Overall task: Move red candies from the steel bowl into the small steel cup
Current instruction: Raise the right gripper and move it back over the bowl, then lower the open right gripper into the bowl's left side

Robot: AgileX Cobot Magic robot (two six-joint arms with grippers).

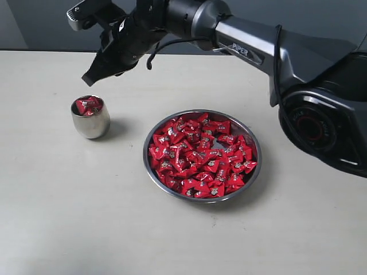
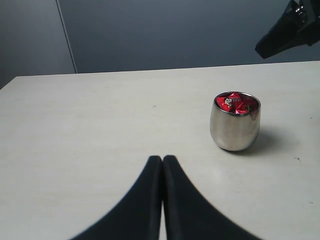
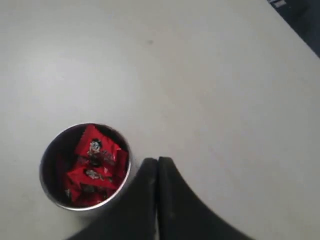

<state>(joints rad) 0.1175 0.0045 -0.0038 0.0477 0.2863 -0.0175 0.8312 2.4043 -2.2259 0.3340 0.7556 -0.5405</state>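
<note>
Right gripper (image 1: 92, 77) hangs above the small steel cup (image 1: 90, 121), jaws pressed together with nothing between them. Left gripper (image 2: 162, 161) is likewise closed and empty, high over the table (image 1: 63, 217), well apart from the cup. The cup stands upright, left of the steel bowl (image 1: 150, 166), and holds several red candies (image 1: 88, 105); the exact count is unclear. The bulk of the candies lie heaped in the bowl.

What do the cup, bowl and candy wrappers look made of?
Small steel cup: polished metal, likely steel; mirror-like reflections. Steel bowl: same bright metal, thin gleaming rim. Red candies: glossy crinkled wrappers, foil or plastic film; cannot tell which.
</note>
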